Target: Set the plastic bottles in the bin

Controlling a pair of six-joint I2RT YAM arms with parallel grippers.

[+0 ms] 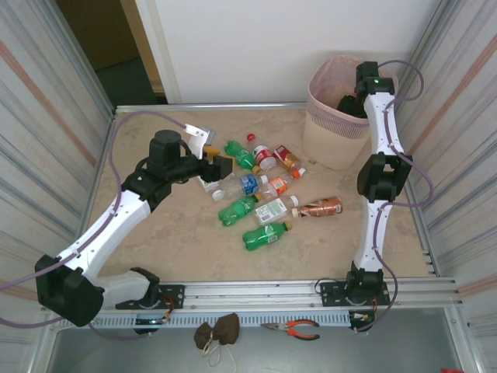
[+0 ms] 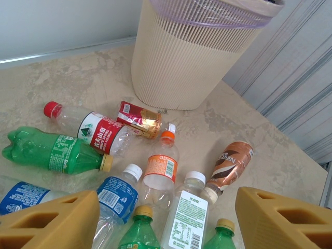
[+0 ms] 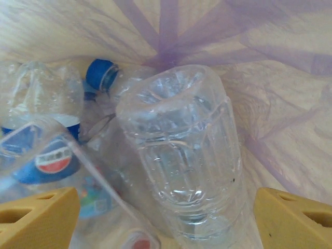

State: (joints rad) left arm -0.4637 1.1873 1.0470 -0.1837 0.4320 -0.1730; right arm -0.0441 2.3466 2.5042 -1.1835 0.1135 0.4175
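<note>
I read the bin [image 1: 330,140] as plain beige below, with a pink mesh band at the rim and a pale purple liner [image 2: 218,14]. The counter [image 1: 171,241] is mottled beige, like marble. On it are a green bottle [image 2: 49,150] with a yellowish cap, a red-capped bottle [image 2: 98,132] labelled red and white, an orange-capped bottle [image 2: 161,168] with an orange label, and a brown bottle [image 2: 231,163] with pale swirls. Against the liner I see a clear ribbed bottle [image 3: 181,155] and a blue cap [image 3: 101,75].

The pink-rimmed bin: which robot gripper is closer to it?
The right. The right gripper hangs in the mouth of the bin, above bottles lying inside; the left gripper hovers over the loose bottles on the table, to the bin's left.
</note>
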